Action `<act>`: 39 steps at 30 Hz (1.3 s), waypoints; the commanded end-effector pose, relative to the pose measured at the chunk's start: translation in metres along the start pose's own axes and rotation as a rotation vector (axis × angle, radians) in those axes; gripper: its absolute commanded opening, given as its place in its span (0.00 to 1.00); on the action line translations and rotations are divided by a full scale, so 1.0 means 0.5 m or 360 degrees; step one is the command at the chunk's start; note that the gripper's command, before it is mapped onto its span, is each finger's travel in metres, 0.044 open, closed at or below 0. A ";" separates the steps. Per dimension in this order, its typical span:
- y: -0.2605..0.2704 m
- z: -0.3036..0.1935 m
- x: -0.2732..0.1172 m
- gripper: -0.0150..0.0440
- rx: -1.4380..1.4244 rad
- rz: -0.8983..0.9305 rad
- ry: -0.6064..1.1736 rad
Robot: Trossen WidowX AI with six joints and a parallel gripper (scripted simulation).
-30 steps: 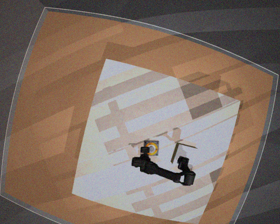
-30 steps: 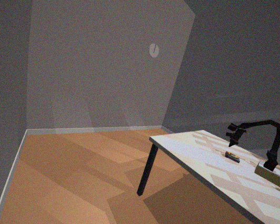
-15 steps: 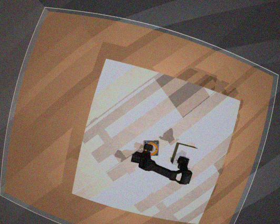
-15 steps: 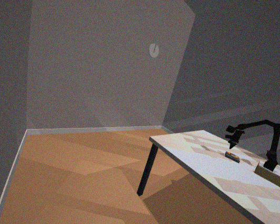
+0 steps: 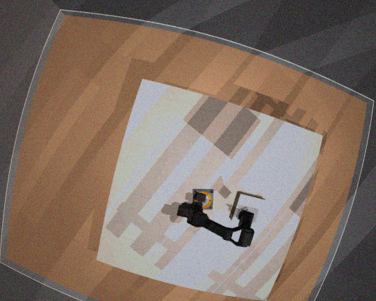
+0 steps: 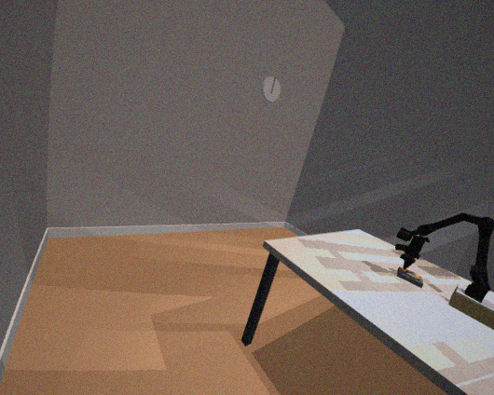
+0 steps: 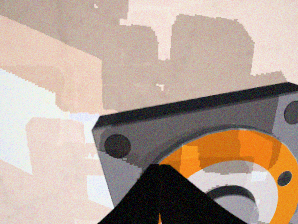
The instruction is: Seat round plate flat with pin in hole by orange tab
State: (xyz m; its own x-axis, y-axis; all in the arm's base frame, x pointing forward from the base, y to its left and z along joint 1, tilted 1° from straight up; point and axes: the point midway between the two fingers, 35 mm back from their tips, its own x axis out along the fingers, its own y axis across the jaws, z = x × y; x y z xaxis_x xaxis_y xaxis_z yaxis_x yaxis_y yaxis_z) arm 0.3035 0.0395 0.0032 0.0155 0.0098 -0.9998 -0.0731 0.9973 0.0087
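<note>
Jaws pinched together, empty, low over the plate [image 7: 234,176] at lower right of the wrist frame. Pressing down off-centre could jam the plate harder against the pin, or slide the base [image 7: 127,143].

A square grey base [image 7: 127,163] with dark holes at its corners lies on the table [image 6: 380,303], near its middle, close to the robot's mount. On it sits the round orange plate [image 7: 229,152], with a white inner ring and a small dark hole [image 7: 285,179] near its rim. Whether the plate lies flat cannot be told.
</note>
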 end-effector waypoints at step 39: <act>0.023 -0.059 0.002 0.25 0.0007 -0.0007 0.0009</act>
State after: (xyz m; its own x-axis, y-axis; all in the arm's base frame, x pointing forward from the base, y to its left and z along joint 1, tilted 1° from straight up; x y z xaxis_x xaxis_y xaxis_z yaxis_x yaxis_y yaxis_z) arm 0.2798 0.0494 0.0047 0.0262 0.0073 -0.9996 -0.0734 0.9973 0.0054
